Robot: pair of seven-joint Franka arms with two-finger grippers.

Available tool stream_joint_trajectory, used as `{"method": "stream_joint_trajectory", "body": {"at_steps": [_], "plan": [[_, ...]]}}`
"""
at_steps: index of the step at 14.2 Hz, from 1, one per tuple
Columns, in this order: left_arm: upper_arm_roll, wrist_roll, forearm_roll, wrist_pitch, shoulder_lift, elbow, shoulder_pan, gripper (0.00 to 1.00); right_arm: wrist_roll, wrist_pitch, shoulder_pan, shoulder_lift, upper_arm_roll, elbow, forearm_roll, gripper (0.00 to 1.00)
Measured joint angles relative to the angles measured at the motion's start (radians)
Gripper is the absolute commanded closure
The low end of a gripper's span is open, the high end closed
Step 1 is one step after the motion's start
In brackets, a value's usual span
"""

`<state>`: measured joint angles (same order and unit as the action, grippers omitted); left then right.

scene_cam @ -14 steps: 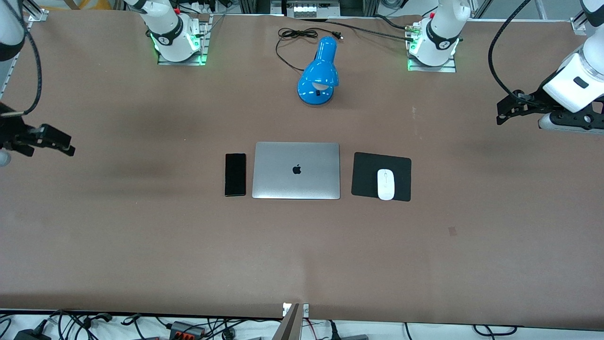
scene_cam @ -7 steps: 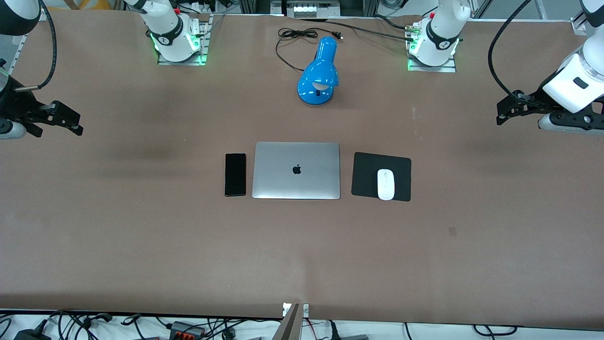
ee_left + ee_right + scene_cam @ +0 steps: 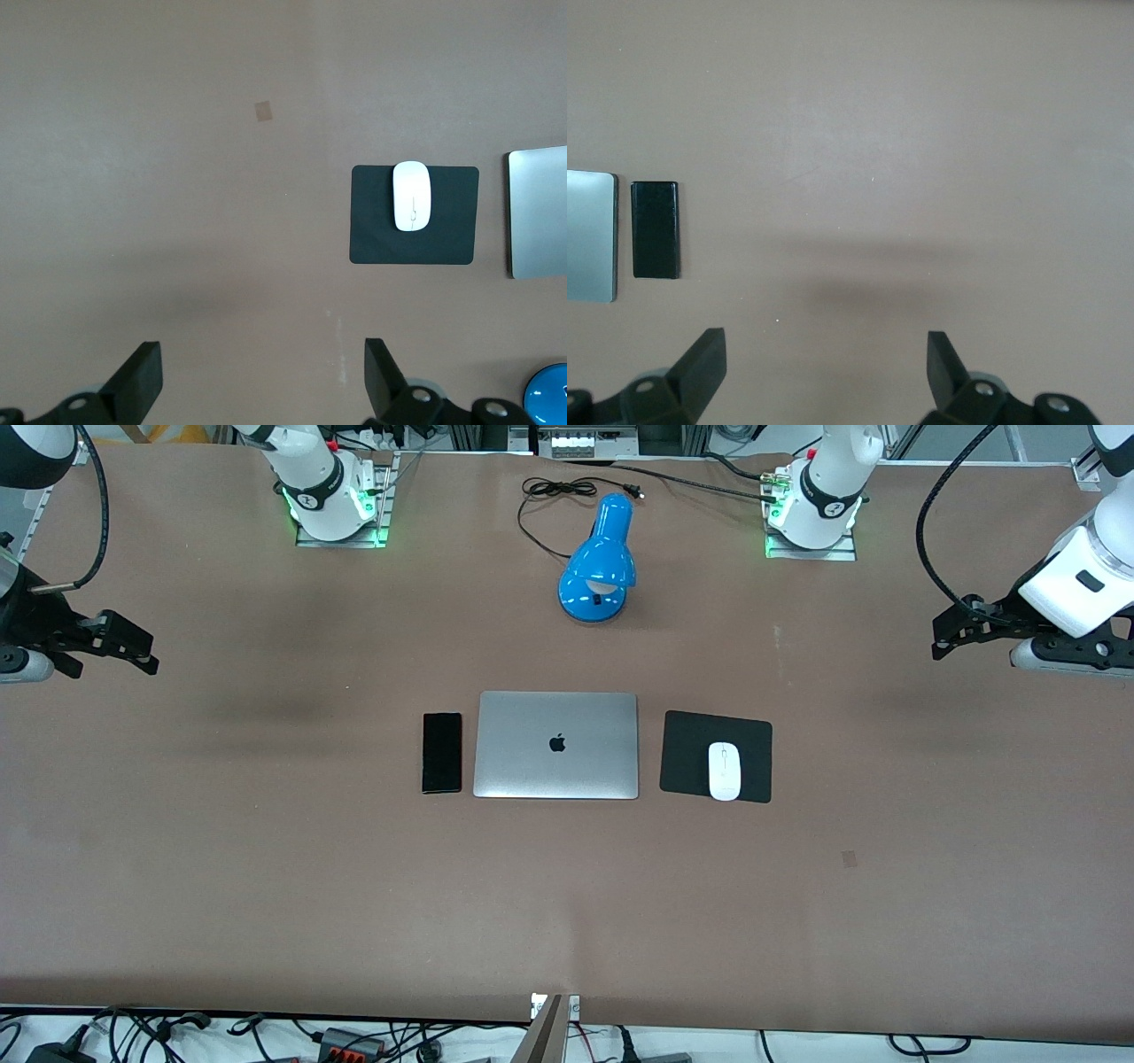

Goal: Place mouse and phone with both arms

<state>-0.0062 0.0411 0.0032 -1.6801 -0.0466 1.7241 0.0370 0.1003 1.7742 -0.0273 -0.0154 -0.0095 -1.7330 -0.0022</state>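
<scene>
While both my hands hang open over bare surface [image 3: 266,886], nothing is gripped. Left hand [image 3: 946,636], right hand [image 3: 133,651]. Mouse [image 3: 724,771] on pad [image 3: 687,753]; phone [image 3: 441,752] beside laptop [image 3: 556,745].

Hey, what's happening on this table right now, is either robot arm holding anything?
Neither arm holds anything. The phone lies beside the closed laptop, and the mouse sits on the black pad at the laptop's other flank. The left gripper hangs open over its end of the table, the right gripper open over its own end. A blue lamp stands between the bases.

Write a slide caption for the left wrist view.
White mouse on black pad beside laptop; open left gripper above.
</scene>
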Motion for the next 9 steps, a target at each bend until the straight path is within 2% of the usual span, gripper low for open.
{"method": "stream_joint_trajectory", "body": {"at_steps": [9], "plan": [[0.0, 0.0, 0.0, 0.0, 0.0, 0.0, 0.0, 0.0, 0.0, -0.015, 0.0, 0.0, 0.0, 0.0, 0.0, 0.0]]}}
